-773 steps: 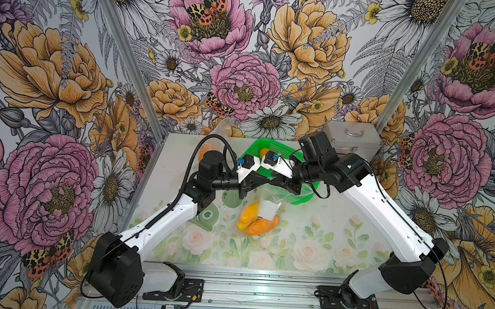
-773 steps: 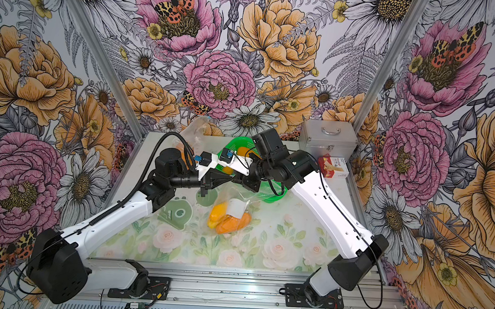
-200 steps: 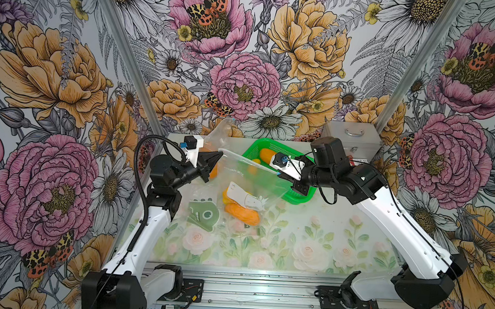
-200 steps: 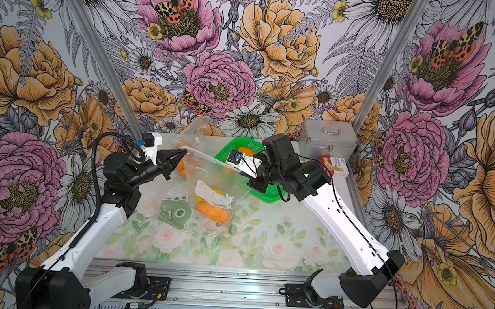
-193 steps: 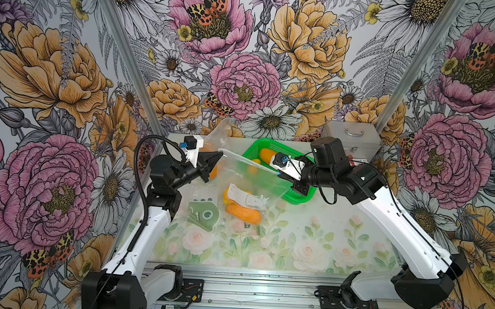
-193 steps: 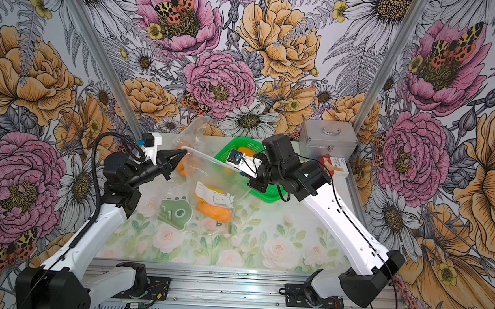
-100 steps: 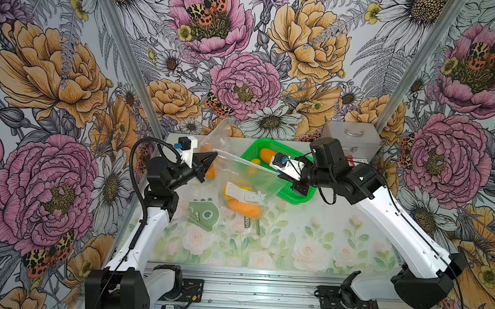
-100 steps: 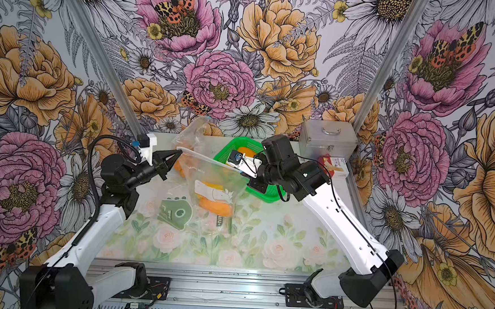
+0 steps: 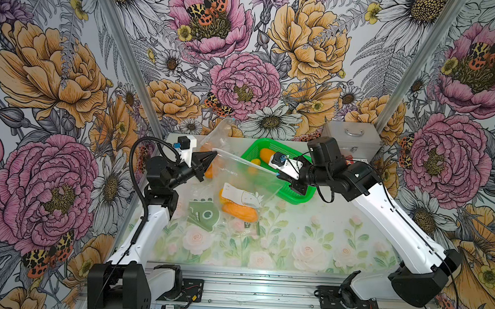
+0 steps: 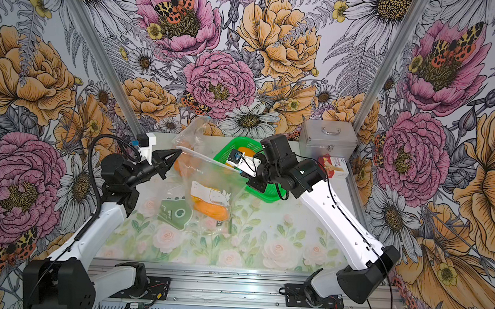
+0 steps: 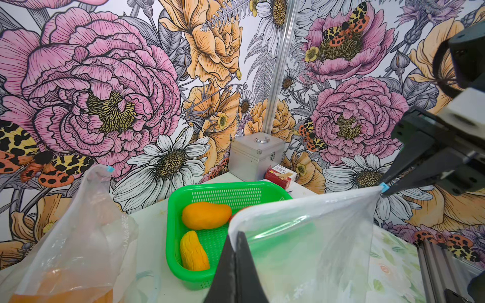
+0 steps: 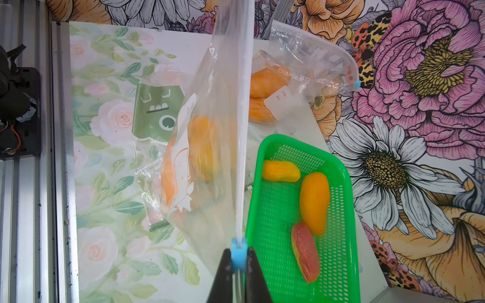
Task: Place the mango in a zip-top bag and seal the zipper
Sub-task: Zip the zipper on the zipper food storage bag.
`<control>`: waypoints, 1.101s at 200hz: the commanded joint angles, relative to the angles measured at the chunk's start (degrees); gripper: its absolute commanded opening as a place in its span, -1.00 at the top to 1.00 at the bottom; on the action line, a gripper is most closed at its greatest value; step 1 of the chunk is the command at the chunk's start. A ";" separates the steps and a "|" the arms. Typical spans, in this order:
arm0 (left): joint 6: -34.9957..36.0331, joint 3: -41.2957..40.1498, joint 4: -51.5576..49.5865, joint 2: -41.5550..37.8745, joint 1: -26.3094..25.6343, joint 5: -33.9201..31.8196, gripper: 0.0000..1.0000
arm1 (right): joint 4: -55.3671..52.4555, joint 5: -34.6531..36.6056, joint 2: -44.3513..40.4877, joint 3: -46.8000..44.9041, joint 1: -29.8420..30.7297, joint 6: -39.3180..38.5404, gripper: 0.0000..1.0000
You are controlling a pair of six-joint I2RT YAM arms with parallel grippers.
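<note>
While the left gripper [image 11: 235, 236] pinches the bag [image 9: 247, 178] at ten o'clock and the right gripper [image 12: 238, 262] clamps its slider [image 12: 238, 249] at two o'clock, the mango [image 9: 239, 212] sags inside (hefty fruit, slippery film); the stiff zipper strip [image 9: 246, 161] looks safest to hold.

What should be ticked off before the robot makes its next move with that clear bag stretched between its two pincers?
1. Mango inside the zip-top bag: ok, it lies low in the bag.
2. Left pincer shut on the bag's top corner: ok.
3. Right pincer shut on the blue slider: ok.
4. Zipper strip pulled straight between the two pincers: ok.
5. Zipper closed along its whole length: cannot tell, the two lips cannot be told apart.
6. Bag apart from the green basket: cannot tell; they overlap in both top views.
</note>
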 commanded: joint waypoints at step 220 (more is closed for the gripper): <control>-1.36 -2.49 7.57 0.26 5.66 4.75 0.67 | -8.09 -1.89 -1.73 0.00 -3.99 0.79 0.98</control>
